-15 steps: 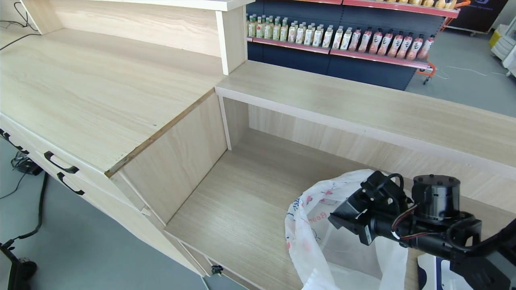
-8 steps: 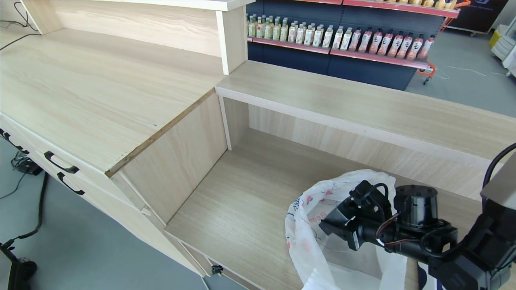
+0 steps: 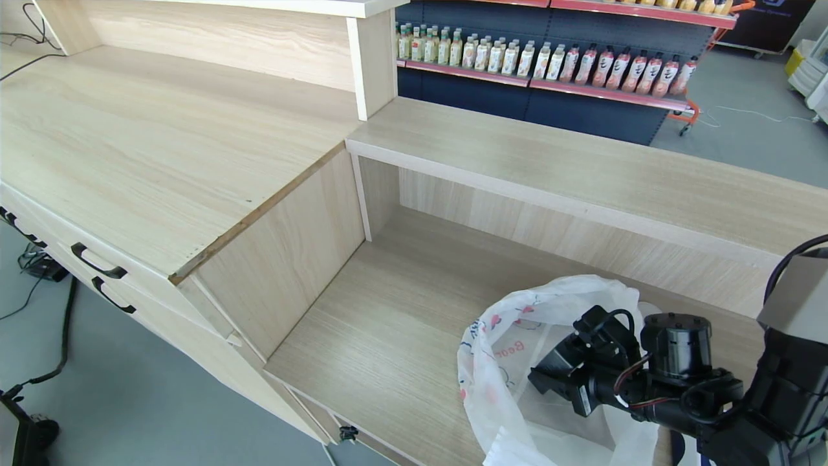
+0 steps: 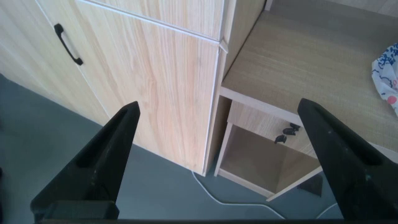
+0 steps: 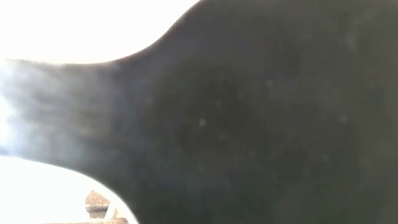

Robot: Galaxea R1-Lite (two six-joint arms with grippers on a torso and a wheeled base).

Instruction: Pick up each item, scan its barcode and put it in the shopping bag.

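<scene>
hovering at shopping bag (image 3: 498, 336) mouth, right gripper (image 3: 557, 382), grip cannot tell; left gripper (image 4: 217, 107) spread wide, empty.

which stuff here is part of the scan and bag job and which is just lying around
Job: shopping bag, on the lower counter; right arm, at the bag's mouth; left gripper, open and empty.
Lying about: bottles on the store shelf; drawer handles; floor cable.
</scene>
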